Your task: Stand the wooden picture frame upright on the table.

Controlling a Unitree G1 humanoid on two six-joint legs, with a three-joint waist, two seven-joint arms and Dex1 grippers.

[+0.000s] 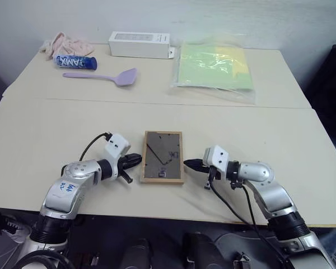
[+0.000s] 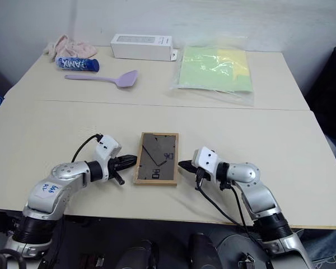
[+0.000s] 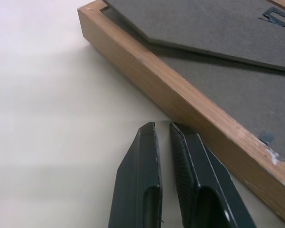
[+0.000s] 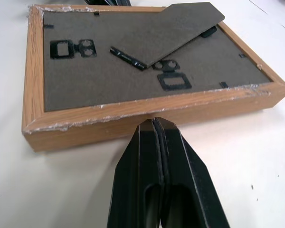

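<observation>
- Left gripper sits low over the table, just beside the left long edge of the wooden picture frame, with its 2 black fingers drawn almost together and holding nothing.
- In the left wrist view a thin slit shows between those fingers, and their tips stop just short of the frame's light-wood side rail.
- Right gripper lies on the opposite side, pointing at the frame's right long edge, its 2 fingers pressed fully together and empty.
- From the right wrist view the closed tips are right at the wooden rail; whether they touch it cannot be told.
- The wooden picture frame lies flat near the table's front edge, face down, with the dark grey-brown back board up and the fold-out easel stand lying slanted across it.
- Small black hanger clips and turn tabs show on the back board.
- A thin seam line crosses the table well beyond the frame.
- Past the seam, along the far side: a pink cloth, a blue can lying on its side, a lilac spatula, a white oblong box and a clear bag of green and yellow sheets.
</observation>
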